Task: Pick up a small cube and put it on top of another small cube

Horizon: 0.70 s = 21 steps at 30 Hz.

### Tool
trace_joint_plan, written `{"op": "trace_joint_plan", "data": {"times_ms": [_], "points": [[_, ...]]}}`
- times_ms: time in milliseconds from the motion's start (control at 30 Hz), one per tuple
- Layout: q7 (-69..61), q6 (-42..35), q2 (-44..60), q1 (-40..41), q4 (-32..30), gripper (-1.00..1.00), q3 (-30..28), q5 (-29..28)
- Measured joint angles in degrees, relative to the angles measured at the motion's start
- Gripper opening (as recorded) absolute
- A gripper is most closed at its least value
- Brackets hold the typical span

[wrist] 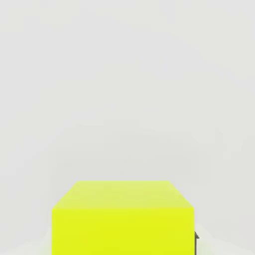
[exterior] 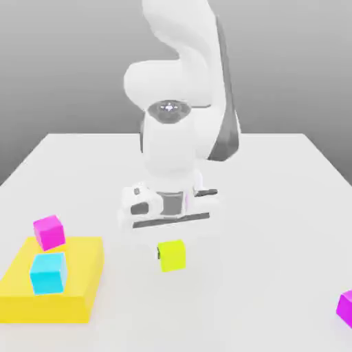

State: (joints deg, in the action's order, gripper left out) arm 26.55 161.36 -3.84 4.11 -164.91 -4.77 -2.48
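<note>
Four small cubes: lime-yellow cube (exterior: 171,255), two magenta ones, one cyan, plus a flat yellow slab (exterior: 82,278), all on a white table (exterior: 275,206).
Table edges: far edge runs across behind the arm; the side edges slant outward toward 7 and 5 o'clock in the exterior view.
Open room: bare white surface from 2 to 3 o'clock of the lime-yellow cube; bare strip also at 6 o'clock of it.
Crowded side: slab sits at 8 to 9 o'clock of the lime-yellow cube, well apart from it.
Slab load: cyan cube (exterior: 48,272) rests on the slab; magenta-pink cube (exterior: 49,232) sits at the slab's far corner, tilted, whether fully on it I cannot tell.
Stray cube: second magenta cube (exterior: 346,306) at 4 o'clock, cut by the exterior view's right edge.
Gripper (exterior: 170,242): points down, jaws drawn in tight on the lime-yellow cube.
Cube versus gripper: lime-yellow cube sits directly under the hand, at 6 o'clock of it; in the hand view the lime-yellow cube (wrist: 123,224) lies close up with a dark fingertip (wrist: 196,238) against its side.
Contact with table: cannot tell if the cube is lifted.
</note>
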Motion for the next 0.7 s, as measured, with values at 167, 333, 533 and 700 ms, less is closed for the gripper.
{"op": "trace_joint_plan", "data": {"times_ms": [167, 333, 533, 700], "points": [[-7.8, -8.0, -5.3, 5.5, 3.2, -1.00, -5.8, -3.1], [-16.3, -15.8, -10.1, 11.4, 6.4, -1.00, -12.1, -5.7], [-25.0, -18.5, -10.4, 15.8, 8.4, -1.00, -18.3, -6.0], [-27.5, -10.6, -3.5, 15.0, 7.2, 1.00, -19.4, -3.2]]}}
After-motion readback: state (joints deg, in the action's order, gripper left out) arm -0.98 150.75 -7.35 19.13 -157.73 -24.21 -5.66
